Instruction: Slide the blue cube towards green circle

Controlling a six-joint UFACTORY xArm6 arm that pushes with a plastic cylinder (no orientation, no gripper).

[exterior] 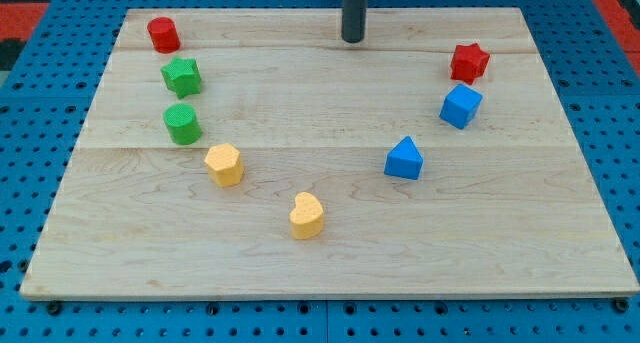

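**Approach step, no contact yet**

Your tip (353, 40) sits at the table's (330, 273) top centre, touching no block; this end effector is a bare rod holding nothing. Blue cube (460, 106) waits at right, under the red star (469, 61). Green circle (183, 124) is far left. You'd likely circle to the cube's right side, then push left.

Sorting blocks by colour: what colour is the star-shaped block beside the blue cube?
Red. The star shows clearly in the camera view, just above the blue cube.

Blue cube (461, 106) just below red star (469, 61), view's right
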